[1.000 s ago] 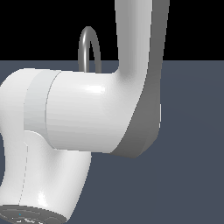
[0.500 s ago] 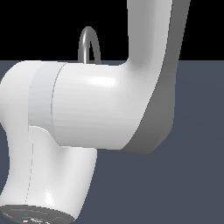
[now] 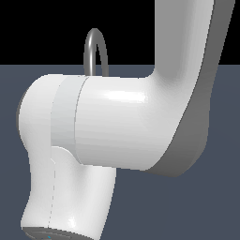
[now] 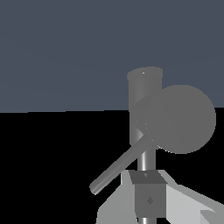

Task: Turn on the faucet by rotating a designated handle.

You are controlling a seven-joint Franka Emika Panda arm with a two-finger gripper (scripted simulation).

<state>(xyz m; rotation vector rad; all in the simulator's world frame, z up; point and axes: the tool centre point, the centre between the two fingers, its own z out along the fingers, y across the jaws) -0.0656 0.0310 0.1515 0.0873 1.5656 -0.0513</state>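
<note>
The white robot arm (image 3: 122, 126) is hogging pretty much the whole exterior view, bulky links blocking almost everything over the dark blue-grey floor (image 3: 220, 201). Only the top of the faucet (image 3: 96, 51) is peeking out behind it — a thin grey arch rising above the arm against the black background. In the wrist view the faucet (image 4: 144, 87) is sitting close up, with its thick cylinder base and a round grey end facing the camera. The handle (image 4: 120, 164) is jutting out from it as a thin straight rod, angling off sideways. The gripper (image 4: 146, 199) is showing just beside the faucet tube — can't tell how wide its jaws are standing, though.
</note>
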